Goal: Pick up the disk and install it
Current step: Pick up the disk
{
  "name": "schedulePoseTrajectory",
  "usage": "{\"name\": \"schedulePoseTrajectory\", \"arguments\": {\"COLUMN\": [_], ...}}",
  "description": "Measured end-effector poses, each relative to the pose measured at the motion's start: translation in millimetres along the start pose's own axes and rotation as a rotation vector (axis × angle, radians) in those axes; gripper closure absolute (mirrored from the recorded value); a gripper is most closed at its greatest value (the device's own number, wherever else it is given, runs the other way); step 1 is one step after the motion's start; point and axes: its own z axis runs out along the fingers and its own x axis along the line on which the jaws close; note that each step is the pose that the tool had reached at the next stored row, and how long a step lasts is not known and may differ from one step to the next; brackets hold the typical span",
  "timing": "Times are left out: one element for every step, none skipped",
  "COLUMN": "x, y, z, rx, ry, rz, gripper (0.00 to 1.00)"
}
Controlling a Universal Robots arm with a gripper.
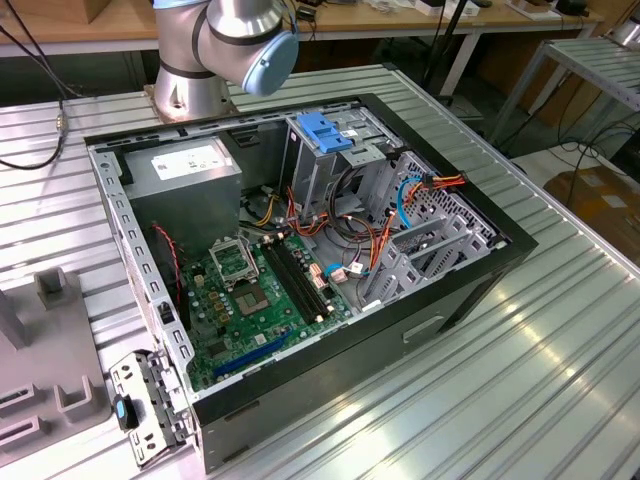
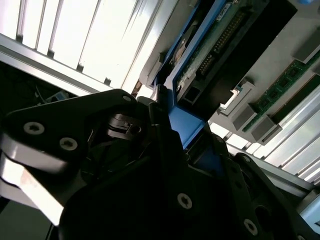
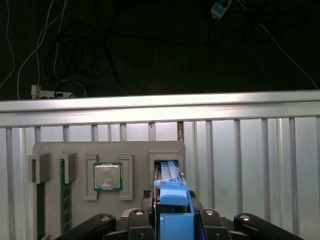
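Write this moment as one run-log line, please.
gripper: jaws shut on dark flat disk with blue plastic rails | disk: edge-on at slot of grey rectangular holder block | install: not done

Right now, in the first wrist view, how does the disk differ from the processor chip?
The disk stands on edge in the gripper; the processor chip lies flat, apart. The disk shows blue plastic; the processor chip, a silver top with green edges. Both sit at the grey holder.

Cables point(image 1: 372, 248) crowd the drive cage point(image 1: 308, 172); above the motherboard point(image 1: 250, 292) the end effector point(image 3: 173, 218) could pass freely.
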Motion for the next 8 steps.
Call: {"name": "schedulePoseTrajectory", "arguments": {"x": [0.0, 0.0, 0.0, 0.0, 0.0, 0.0, 0.0, 0.0], "y": [0.0, 0.0, -0.1, -0.1, -0.1, 0.0, 0.0, -0.1], "z": [0.2, 0.4, 0.9, 1.0, 0.9, 0.9, 0.8, 0.7], "rx": [0.0000, 0.0003, 0.0015, 0.0015, 0.0012, 0.0012, 0.0011, 0.0009], "ry": [0.0000, -0.0001, -0.0006, -0.0007, -0.0006, -0.0006, -0.0006, -0.0005], "rz": [0.000, 0.000, 0.000, 0.000, 0.000, 0.000, 0.000, 0.000], "gripper": [0.63, 0.63, 0.63, 0.63, 0.63, 0.63, 0.63, 0.63]}}
